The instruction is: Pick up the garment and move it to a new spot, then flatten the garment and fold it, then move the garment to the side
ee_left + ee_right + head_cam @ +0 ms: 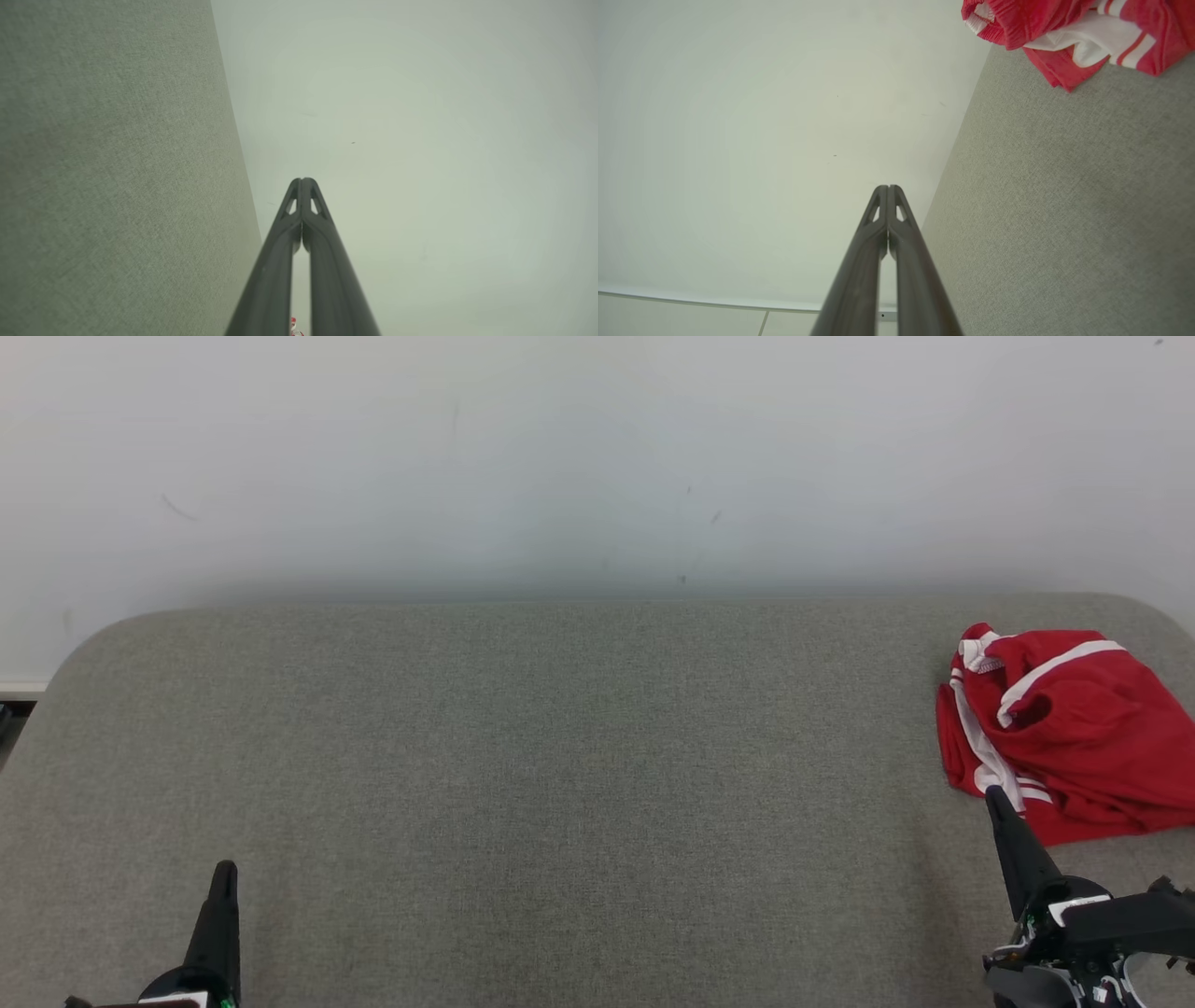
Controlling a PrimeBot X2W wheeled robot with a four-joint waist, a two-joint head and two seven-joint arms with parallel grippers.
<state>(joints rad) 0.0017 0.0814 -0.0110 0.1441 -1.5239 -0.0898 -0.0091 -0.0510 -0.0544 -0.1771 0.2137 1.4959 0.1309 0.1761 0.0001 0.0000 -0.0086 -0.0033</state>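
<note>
Inspected: red garment with white stripes (1064,737). Found at the right edge of the grey fabric-covered table (560,756), toward its far right corner, partly cut off by the head view's border. Lying bunched and rumpled, with folds overlapping unevenly and a white-trimmed opening turned up. No flat, squared fold to be made out.

Left gripper (224,870): closed, fingertips pressed together, nothing between them. Positioned low over the near left part of the table, well apart from the garment.

Right gripper (993,793): likewise closed and empty. Tip overlapping the garment's near hem in the head view. Judged not touching, since the right wrist view shows the cloth off to one side of the fingers with bare table between.

Progress, as a judgement only: consistent with a heap waiting to be lifted to a new spot, and equally with a bundle already set aside at the edge, though loosely. Not settled by these views. Flattening and a neat fold not evidenced in the garment's present lie. Middle of the table bare; pale wall (560,457) behind.
</note>
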